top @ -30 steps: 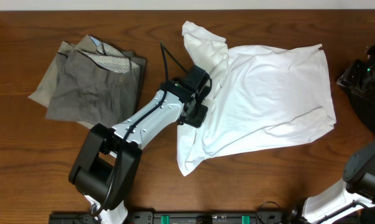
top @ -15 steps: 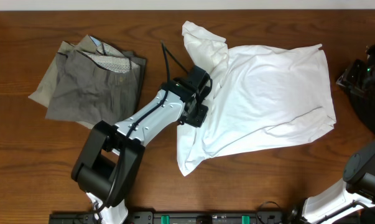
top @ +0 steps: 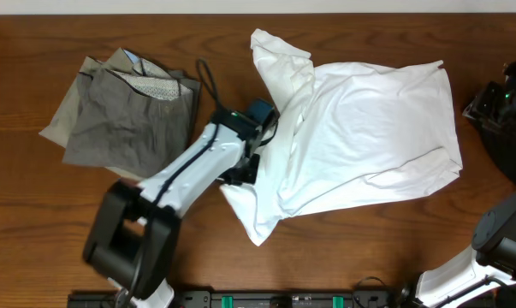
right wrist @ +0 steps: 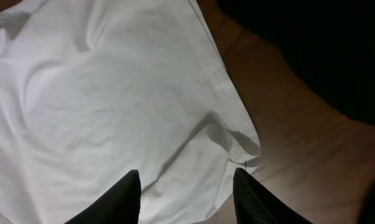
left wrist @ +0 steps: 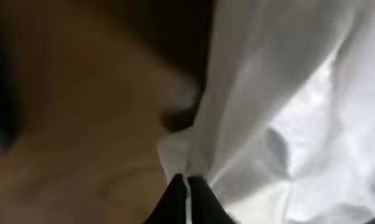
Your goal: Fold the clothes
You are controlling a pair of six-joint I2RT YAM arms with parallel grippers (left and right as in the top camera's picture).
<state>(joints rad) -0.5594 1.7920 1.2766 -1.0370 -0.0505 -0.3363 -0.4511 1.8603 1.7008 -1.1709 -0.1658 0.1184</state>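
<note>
Overhead view of a wooden table [top: 35, 222]. A white T-shirt [top: 369, 128] lies crumpled across the middle and right, one sleeve bunched toward the far edge. Grey-khaki trousers [top: 125, 111] sit folded well apart at the left.

The change over the last second is at the shirt's left side. The left gripper [left wrist: 187, 194] was resting open on the cloth there. It has now closed fully, and the wrist view shows a thin fold of white fabric pinched between its dark fingertips. The left arm has also swung a little toward the trousers, and the shirt's lower left edge has been drawn outward with it, so the hem now sticks out further over the bare wood.

The right gripper [right wrist: 188, 199] hangs above the shirt's right corner with its jaws about half open and nothing in them — it has barely moved.

Judgement: the grasp has taken, and the shirt is being pulled flat rather than folded. It is wrinkled and lopsided, so folding proper has likely not begun — spreading comes first.
</note>
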